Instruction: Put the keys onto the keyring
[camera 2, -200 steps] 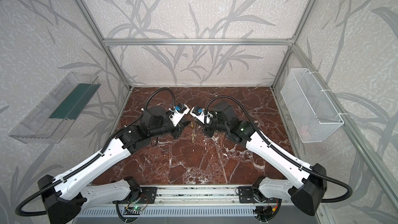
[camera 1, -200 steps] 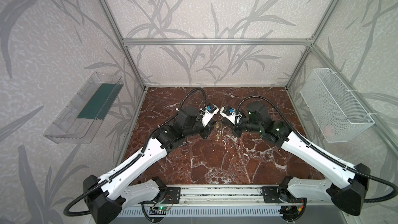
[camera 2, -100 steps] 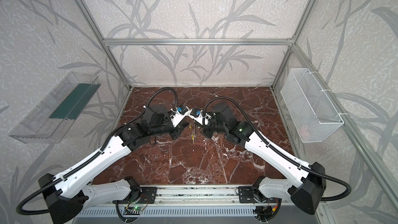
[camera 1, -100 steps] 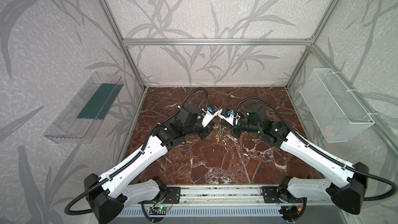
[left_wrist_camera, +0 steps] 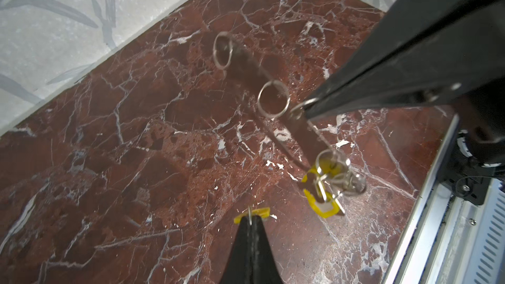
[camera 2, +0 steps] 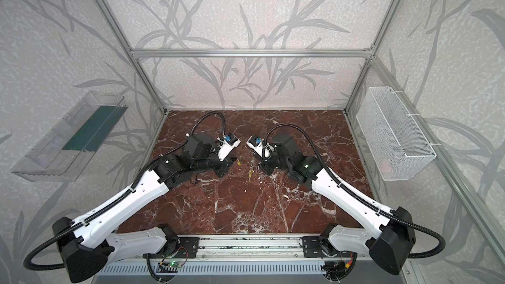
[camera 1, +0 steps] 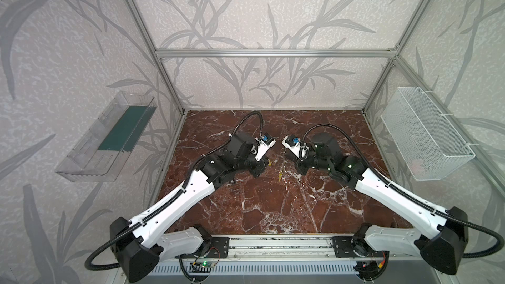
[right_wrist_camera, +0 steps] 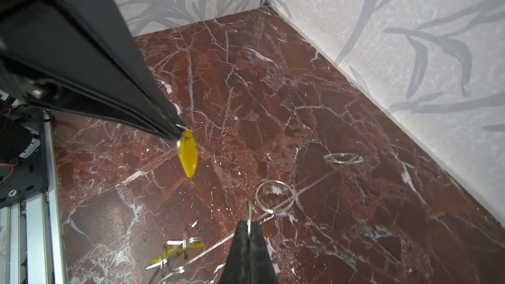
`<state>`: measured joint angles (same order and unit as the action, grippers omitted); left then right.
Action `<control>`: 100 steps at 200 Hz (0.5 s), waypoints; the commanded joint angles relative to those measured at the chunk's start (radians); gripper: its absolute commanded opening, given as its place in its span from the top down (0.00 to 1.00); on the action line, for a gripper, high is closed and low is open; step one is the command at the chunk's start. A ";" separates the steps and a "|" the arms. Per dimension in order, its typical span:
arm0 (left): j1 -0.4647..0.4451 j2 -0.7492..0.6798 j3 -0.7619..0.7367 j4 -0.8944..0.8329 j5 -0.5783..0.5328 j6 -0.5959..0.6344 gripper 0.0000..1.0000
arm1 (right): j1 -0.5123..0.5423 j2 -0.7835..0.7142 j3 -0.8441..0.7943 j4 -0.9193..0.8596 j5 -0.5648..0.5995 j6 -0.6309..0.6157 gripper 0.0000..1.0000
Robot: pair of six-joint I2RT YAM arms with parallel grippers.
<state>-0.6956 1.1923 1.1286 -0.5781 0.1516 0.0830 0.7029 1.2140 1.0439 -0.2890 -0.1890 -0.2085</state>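
A yellow key (right_wrist_camera: pixel 188 157) and the keyring (left_wrist_camera: pixel 247 68) are held apart above the marble tabletop (camera 1: pixel 273 209).
The key, oblong in form, is pinched by its small metal loop in the closed left gripper (left_wrist_camera: pixel 250 221). Just beside it, the keyring, a thin grey plate with wire rings (left_wrist_camera: pixel 258 101) along one edge, is held tilted at one ring by the closed right gripper (right_wrist_camera: pixel 249 225); more yellow keys (left_wrist_camera: pixel 319 184) are hung from its lower end.

White arm shells (camera 1: pixel 177 206) with black joints (camera 1: pixel 218 168) (small green lights) and ribbed black cables (camera 1: pixel 252 113).
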 commanded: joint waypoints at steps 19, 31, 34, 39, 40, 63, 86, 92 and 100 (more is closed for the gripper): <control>0.023 0.115 0.006 -0.074 -0.147 -0.068 1.00 | -0.044 -0.058 -0.022 0.061 0.019 0.098 1.00; 0.045 0.167 0.017 -0.061 -0.145 -0.080 1.00 | -0.047 -0.066 -0.028 0.060 0.027 0.109 1.00; 0.053 0.182 0.022 -0.057 -0.141 -0.082 1.00 | -0.048 -0.069 -0.028 0.060 0.030 0.110 1.00; 0.065 0.206 0.030 -0.047 -0.133 -0.085 1.00 | -0.049 -0.072 -0.032 0.061 0.035 0.113 1.00; 0.067 0.213 0.032 -0.045 -0.132 -0.086 1.00 | -0.049 -0.073 -0.033 0.060 0.036 0.113 1.00; 0.105 0.342 0.084 0.004 -0.118 -0.088 1.00 | -0.053 -0.091 -0.043 0.051 0.046 0.119 1.00; 0.125 0.463 0.169 0.026 -0.128 -0.094 1.00 | -0.058 -0.118 -0.057 0.048 0.051 0.125 1.00; 0.127 0.492 0.194 0.031 -0.134 -0.095 1.00 | -0.058 -0.125 -0.060 0.046 0.053 0.126 1.00; 0.130 0.524 0.214 0.048 -0.141 -0.095 1.00 | -0.060 -0.132 -0.066 0.042 0.057 0.126 1.00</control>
<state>-0.5739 1.6531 1.2613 -0.5831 0.0410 -0.0010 0.6506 1.1271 0.9936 -0.2733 -0.1509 -0.0994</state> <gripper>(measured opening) 0.049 0.046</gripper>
